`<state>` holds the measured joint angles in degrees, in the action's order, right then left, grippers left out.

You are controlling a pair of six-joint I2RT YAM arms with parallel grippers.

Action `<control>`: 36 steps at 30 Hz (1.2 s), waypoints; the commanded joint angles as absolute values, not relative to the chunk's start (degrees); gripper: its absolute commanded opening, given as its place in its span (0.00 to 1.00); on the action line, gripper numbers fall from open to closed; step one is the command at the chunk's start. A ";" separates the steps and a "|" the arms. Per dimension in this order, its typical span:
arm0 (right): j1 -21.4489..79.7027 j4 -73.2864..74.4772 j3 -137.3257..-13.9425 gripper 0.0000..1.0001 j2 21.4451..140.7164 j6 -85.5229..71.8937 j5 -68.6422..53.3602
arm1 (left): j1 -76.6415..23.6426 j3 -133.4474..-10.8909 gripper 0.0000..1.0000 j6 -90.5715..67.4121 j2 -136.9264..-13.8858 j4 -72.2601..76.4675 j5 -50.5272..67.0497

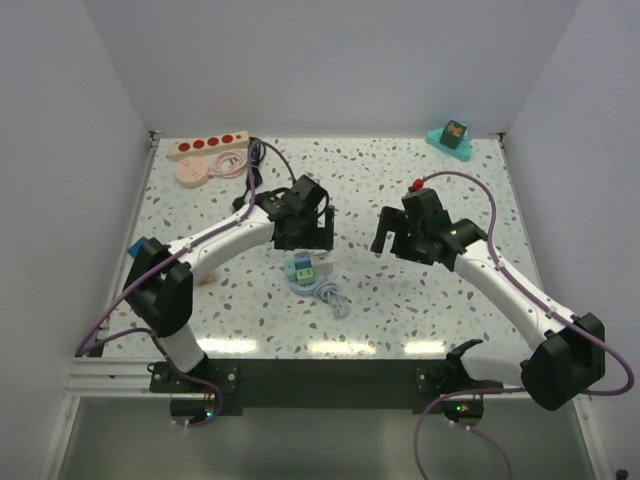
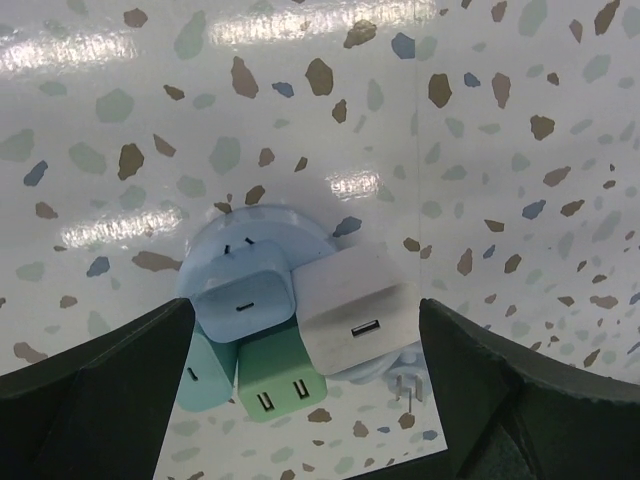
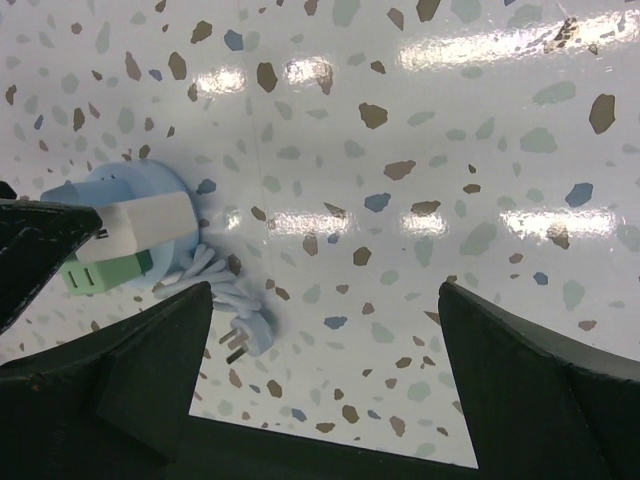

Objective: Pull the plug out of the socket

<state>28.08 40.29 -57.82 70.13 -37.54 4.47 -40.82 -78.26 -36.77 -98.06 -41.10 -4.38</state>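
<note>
**Operator:** Report the location of the task item.

**Technician:** The socket (image 1: pixel 208 146), a round light-blue adapter hub, lies near the centre of the speckled terrazzo-pattern table (image 1: pixel 370 165). A thin black cord (image 1: pixel 257 158) leaves the right end of a long narrow cream-white plastic power strip with 4 round red outlets at the far left corner. The plug, the white block on the hub, can be picked out in the top view, and both wrist views show it. Just in front of the power strip lies a round pink disc (image 1: pixel 192 172) with a thin pink cable (image 1: pixel 236 163) beside it.

**Operator:** Report the state of both pincers.

**Technician:** The left gripper (image 2: pixel 320 400) is released. Its 2 black fingers (image 2: pixel 100 390) are spread wide and grasp nothing. It hangs over the socket, the round light-blue adapter hub (image 2: pixel 270 228) near the table centre. The hub carries 4 chargers: 1 light-blue block (image 2: pixel 245 295), 1 white block with a USB port (image 2: pixel 355 315), 1 green block (image 2: pixel 275 385) and 1 teal block (image 2: pixel 205 375). The right gripper (image 3: pixel 325 340) is likewise released and empty. It hangs over bare table to the right of the hub.

**Operator:** List the remaining items.

**Technician:** A coiled light-blue cable (image 3: pixel 215 280) with a 2-pin end lies against the hub's near side. 1 teal holder with a small black part (image 1: pixel 452 138) sits at the far right corner.
</note>
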 commanded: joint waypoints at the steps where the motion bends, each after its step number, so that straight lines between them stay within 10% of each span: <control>1: 27.42 41.22 -58.62 0.99 70.49 -39.02 5.89 | -42.01 -78.31 1.00 -46.57 -95.01 -43.77 -11.25; 24: 24.26 38.32 -55.90 0.98 72.60 -39.11 0.62 | -46.93 -81.30 0.86 -52.65 -106.69 -39.20 -8.09; 30: 23.64 37.09 -54.76 0.95 72.25 -38.67 0.09 | -46.93 -79.11 0.63 -50.28 -106.09 -35.43 -4.93; 36: 21.36 34.11 -52.48 0.91 72.69 -38.58 -2.37 | -46.93 -80.24 0.09 -44.40 -104.24 -32.35 1.04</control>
